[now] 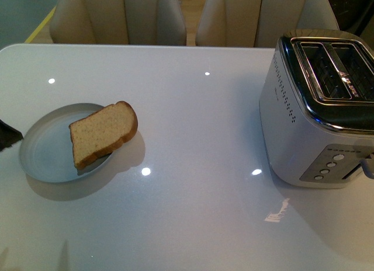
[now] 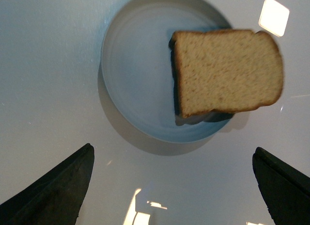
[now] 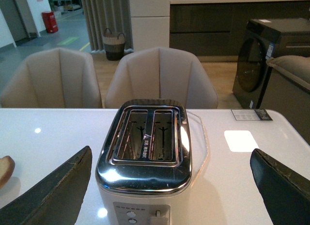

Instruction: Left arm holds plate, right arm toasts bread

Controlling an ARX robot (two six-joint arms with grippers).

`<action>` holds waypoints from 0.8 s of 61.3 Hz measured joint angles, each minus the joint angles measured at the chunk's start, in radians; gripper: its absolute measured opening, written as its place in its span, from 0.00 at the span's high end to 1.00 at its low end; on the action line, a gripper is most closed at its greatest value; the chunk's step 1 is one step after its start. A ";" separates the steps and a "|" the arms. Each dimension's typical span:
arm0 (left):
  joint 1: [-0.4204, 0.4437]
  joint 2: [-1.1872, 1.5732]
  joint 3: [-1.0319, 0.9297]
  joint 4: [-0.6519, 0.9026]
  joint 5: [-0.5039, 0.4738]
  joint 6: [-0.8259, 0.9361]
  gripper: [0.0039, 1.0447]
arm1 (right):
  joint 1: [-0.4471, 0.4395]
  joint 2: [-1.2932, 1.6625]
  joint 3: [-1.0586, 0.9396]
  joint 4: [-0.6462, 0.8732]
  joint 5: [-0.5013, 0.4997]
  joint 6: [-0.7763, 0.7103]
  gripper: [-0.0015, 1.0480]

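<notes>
The bread [image 1: 104, 134] lies on the plate [image 1: 47, 154]. It is one slice, light tan inside, with a darker brown crust all round. Its round top sticks out past the plate's rim, on the side nearer the toaster [image 1: 304, 119]. The plate is round, pale blue-grey and plain, with a low rim. It is wider than the bread.

The plate sits on the left part of a white table [image 1: 193, 107]. The table is smooth and shiny, and small bright spots of light show on it. The toaster stands on the right part, well apart from the plate. It is silver, with two long slots on top. Both slots have nothing in them. Small round buttons run down its front.

The left gripper [image 2: 173, 152] hangs over the table just beside the plate. Its two dark fingers are spread wide and hold nothing. The right gripper [image 3: 172, 152] is up near the toaster. Its fingers are spread wide too and hold nothing.

Two cream chairs [image 3: 160, 77] stand behind the table. Past them are a wooden floor, a grey curtain [image 3: 104, 11], a basket [image 3: 115, 43] and a dark machine with a round door [image 3: 256, 60].
</notes>
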 joint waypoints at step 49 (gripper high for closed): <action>0.047 0.534 0.325 -0.014 -0.010 -0.063 0.07 | 0.000 0.000 0.000 0.000 0.000 0.000 0.09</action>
